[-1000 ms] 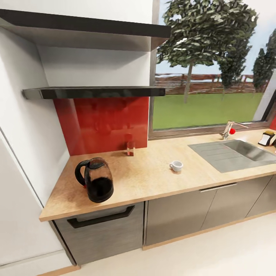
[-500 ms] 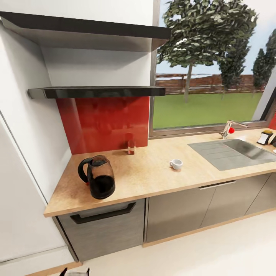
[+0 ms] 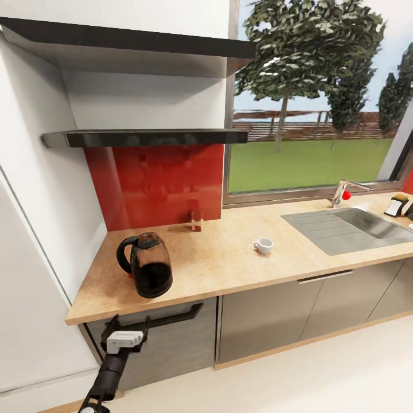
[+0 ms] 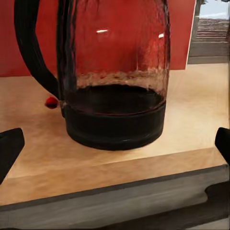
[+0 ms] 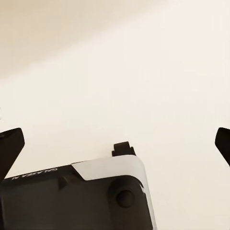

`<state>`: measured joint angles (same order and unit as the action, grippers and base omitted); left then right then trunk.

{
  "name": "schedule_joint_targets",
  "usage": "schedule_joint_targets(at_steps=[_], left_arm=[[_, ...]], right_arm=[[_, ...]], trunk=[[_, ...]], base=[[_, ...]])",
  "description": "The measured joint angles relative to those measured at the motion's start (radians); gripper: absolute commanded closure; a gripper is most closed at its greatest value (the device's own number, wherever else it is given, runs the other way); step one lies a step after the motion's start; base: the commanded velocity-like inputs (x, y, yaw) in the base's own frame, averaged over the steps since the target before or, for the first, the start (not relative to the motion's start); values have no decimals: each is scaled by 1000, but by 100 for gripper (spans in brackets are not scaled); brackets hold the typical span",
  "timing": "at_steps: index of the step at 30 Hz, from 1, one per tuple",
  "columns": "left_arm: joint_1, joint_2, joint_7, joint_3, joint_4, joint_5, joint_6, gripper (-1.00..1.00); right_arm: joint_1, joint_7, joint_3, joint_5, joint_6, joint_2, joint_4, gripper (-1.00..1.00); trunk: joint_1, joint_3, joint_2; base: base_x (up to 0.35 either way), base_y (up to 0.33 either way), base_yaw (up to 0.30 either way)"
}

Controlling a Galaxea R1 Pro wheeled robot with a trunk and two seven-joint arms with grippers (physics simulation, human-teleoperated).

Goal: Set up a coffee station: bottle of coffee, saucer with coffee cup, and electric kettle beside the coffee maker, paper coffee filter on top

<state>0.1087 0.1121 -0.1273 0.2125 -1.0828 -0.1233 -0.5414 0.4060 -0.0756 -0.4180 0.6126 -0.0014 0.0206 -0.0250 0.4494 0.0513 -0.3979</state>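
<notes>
A dark glass electric kettle (image 3: 144, 265) with a black handle stands near the left end of the wooden countertop (image 3: 229, 264). Up close, the kettle (image 4: 115, 72) looms beyond the counter's front edge. My left gripper (image 3: 129, 324) hangs open just below that edge, in front of the kettle; its fingertips (image 4: 9, 148) sit wide apart with nothing between them. A small white coffee cup (image 3: 264, 246) rests mid-counter. A small reddish bottle (image 3: 196, 219) stands against the red backsplash. My right gripper (image 5: 115, 139) is open over pale floor.
A dark shelf (image 3: 143, 137) hangs above the red backsplash, and a white wall closes the left side. A sink (image 3: 350, 229) with a faucet (image 3: 344, 192) lies at the right. Below the counter is a grey drawer (image 3: 166, 338) with a black handle.
My left arm has risen into the head view from the bottom, bringing its open gripper up to just under the counter edge before the kettle. The camera shifted slightly early on.
</notes>
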Motion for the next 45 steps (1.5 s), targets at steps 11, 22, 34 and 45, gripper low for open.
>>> schedule_joint_targets(at_steps=[11, 22, 34, 45], left_arm=[[4, 33, 34, -55, -120, -5, 103, -100], [93, 62, 439, -458, -120, 2, 325, -100], [127, 147, 565, -471, -118, 9, 403, -100], [127, 142, 585, -472, -113, 12, 413, -100]], right_arm=[[0, 0, 0, 0, -1, 1, 0, -100], [0, 0, 0, 0, 0, 1, 0, -100], [0, 0, 0, 0, 0, 1, 0, -100], [0, 1, 0, -2, -1, 1, 0, -100]], trunk=[[0, 0, 0], [0, 0, 0], [0, 0, 0], [0, 0, 0]], base=[[0, 0, 0], [0, 0, 0], [0, 0, 0], [0, 0, 0]])
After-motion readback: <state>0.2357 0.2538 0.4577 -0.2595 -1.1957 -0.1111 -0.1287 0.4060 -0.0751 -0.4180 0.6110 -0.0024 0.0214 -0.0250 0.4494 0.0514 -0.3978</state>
